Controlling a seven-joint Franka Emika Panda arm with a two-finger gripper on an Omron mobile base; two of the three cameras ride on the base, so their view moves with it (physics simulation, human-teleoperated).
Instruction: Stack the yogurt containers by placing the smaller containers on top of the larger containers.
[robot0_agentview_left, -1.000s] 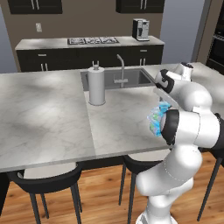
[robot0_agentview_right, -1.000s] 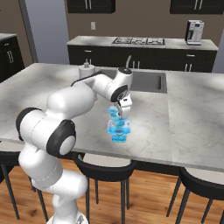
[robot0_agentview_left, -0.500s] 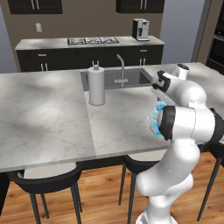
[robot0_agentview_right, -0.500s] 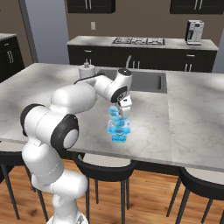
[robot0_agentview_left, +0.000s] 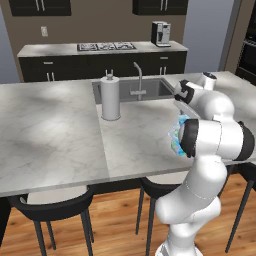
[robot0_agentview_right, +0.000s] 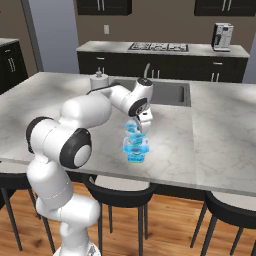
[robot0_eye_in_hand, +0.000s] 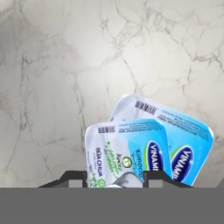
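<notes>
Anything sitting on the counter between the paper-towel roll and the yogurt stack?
No. In the left base view only bare marble counter lies between the paper-towel roll and the yogurt stack.

Polished grey-veined marble across the surface (robot0_agentview_left: 55, 135), smooth with a soft sheen. Glossy printed foil or plastic on the lid of the smaller yogurt pack (robot0_eye_in_hand: 127, 151) and of the larger yogurt pack (robot0_eye_in_hand: 183, 135) beneath it. Matt white paper on the paper-towel roll (robot0_agentview_left: 110, 100). Brushed metal on the faucet (robot0_agentview_left: 137, 75) and sink (robot0_agentview_left: 165, 89). Warm, lightly glossy wood planks on the floor (robot0_agentview_left: 115, 225). Matt black on the stool backrests (robot0_agentview_right: 120, 192).
</notes>
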